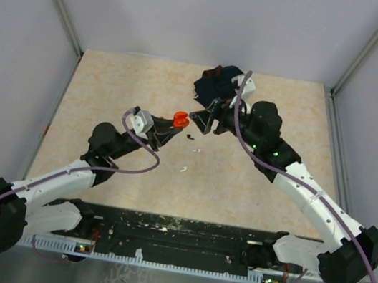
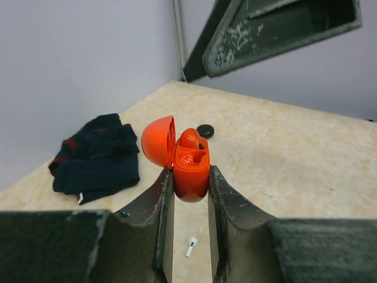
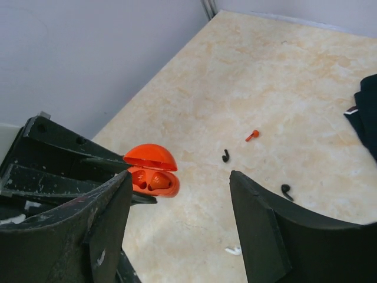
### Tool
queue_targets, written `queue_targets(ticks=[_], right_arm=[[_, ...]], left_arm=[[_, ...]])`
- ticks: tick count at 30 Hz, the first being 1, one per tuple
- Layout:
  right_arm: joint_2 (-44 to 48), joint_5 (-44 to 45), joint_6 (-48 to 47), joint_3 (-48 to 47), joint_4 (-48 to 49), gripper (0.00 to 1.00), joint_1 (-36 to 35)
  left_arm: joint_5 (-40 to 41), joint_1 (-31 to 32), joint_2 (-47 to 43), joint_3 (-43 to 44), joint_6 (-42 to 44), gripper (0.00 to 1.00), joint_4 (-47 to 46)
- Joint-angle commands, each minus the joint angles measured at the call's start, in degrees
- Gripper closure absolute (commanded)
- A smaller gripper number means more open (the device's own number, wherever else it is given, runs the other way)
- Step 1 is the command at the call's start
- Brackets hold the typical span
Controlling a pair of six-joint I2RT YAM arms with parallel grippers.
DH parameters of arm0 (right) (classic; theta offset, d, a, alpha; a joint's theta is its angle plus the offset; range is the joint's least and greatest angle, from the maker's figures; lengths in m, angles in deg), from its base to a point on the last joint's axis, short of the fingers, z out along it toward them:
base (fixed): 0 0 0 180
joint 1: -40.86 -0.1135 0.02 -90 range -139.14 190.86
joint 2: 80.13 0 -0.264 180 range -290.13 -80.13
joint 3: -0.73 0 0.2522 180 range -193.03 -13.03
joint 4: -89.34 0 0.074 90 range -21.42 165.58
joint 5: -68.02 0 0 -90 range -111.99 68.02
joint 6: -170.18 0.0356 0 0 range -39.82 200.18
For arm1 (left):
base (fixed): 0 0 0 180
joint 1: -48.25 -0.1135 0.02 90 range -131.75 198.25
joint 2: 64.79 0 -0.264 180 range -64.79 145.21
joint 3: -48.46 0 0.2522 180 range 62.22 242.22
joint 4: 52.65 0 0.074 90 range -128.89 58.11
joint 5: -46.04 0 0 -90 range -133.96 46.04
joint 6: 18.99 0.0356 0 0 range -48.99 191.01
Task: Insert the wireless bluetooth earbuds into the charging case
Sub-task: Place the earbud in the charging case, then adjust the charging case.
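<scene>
My left gripper (image 1: 171,125) is shut on the body of an open orange-red charging case (image 2: 191,174), held above the table with its lid (image 2: 158,141) tipped back. One red earbud (image 2: 189,138) sits in the case; the slot beside it looks empty. My right gripper (image 3: 182,177) is open and empty, close beside the case (image 3: 152,171). Loose on the table lie a red earbud (image 3: 252,135), two black earbuds (image 3: 225,155) (image 3: 287,191) and a white earbud (image 3: 234,250). Another white earbud (image 2: 191,244) lies under the left gripper.
A crumpled dark navy cloth (image 1: 216,84) lies at the back of the table behind the right gripper (image 1: 204,118). A black round puck (image 2: 205,131) lies beyond the held case. Grey walls close in the table on three sides.
</scene>
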Motion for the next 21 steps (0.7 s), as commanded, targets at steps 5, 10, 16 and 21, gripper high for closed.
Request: queue_targets(ticks=[5, 10, 16, 21], right_arm=[[5.7, -14.1, -11.0, -0.3, 1.0, 0.33, 4.4], [11.4, -14.5, -15.5, 8.4, 8.3, 0.33, 4.4], [14.6, -19.6, -18.4, 14.4, 11.1, 0.21, 4.4], [13.8, -28.0, -23.9, 15.7, 11.7, 0.25, 4.4]], left_arm=[[-11.0, -1.7, -2.0, 2.0, -3.1, 1.0, 5.1], [-17.8, -3.4, -2.2, 2.9, -5.2, 1.0, 5.4], [-24.1, -5.9, -2.6, 2.6, -9.9, 1.0, 1.5], [-29.5, -7.2, -2.6, 3.1, -12.4, 1.0, -0.7]])
